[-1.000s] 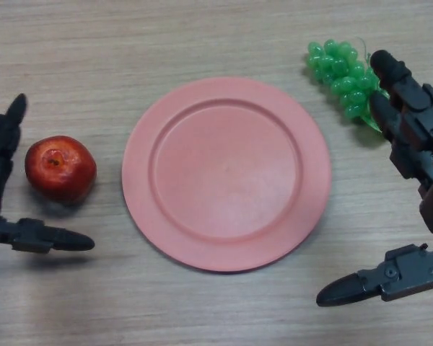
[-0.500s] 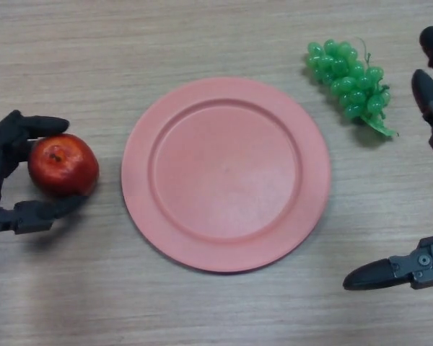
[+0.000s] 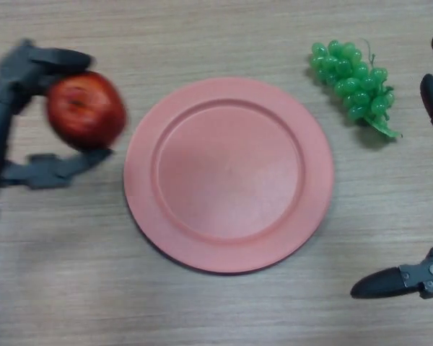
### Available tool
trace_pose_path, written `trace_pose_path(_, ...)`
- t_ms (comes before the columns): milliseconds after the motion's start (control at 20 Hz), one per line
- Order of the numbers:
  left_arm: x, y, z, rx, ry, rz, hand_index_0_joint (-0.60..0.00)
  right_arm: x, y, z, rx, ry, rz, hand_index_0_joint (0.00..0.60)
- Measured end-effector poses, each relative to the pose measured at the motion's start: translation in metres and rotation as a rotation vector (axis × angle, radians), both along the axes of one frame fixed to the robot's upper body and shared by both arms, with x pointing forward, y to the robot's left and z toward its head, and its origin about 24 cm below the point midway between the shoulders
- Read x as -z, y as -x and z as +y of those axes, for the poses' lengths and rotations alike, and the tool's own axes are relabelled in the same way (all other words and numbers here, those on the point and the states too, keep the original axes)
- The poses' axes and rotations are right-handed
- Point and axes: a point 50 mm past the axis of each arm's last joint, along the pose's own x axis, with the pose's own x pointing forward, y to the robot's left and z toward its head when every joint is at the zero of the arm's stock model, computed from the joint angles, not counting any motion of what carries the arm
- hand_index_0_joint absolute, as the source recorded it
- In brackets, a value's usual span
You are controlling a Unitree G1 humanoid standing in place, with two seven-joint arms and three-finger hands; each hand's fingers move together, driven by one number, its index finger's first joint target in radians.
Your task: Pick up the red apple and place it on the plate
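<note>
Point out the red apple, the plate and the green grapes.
red apple [image 3: 85, 109], head view, middle of its red skin.
plate [image 3: 229, 174], head view, bare centre of the dish.
green grapes [image 3: 352, 88], head view, middle of the bunch.

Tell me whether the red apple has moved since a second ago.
Yes. The red apple, gripped in the left hand, now sits higher in view and closer to the round pink plate, level with its upper rim rather than its middle.

A plain wood-grain table [image 3: 224, 317] with plastic grapes [image 3: 353, 86] (toy props) suggests a lab.
</note>
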Motion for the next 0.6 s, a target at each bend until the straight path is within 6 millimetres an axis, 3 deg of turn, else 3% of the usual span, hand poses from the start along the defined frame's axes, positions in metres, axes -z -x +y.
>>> trace_pose_path(50,0.008,-0.003,-0.023,0.084,0.01,0.046,-0.6,-0.001,0.002,0.001,-0.004,0.002,-0.014,0.0)
trace_pose_path(150,0.013,-0.012,-0.047,0.161,-0.073,0.08,-0.6,0.0,0.004,-0.001,0.001,0.004,-0.011,0.0)
trace_pose_path(550,0.015,-0.023,-0.06,0.158,-0.189,0.089,-0.6,-0.004,0.01,-0.003,0.014,0.01,-0.08,0.0)
trace_pose_path(600,0.016,-0.023,-0.064,0.179,-0.153,0.094,-0.501,-0.004,0.01,-0.004,0.019,0.013,-0.08,0.0)
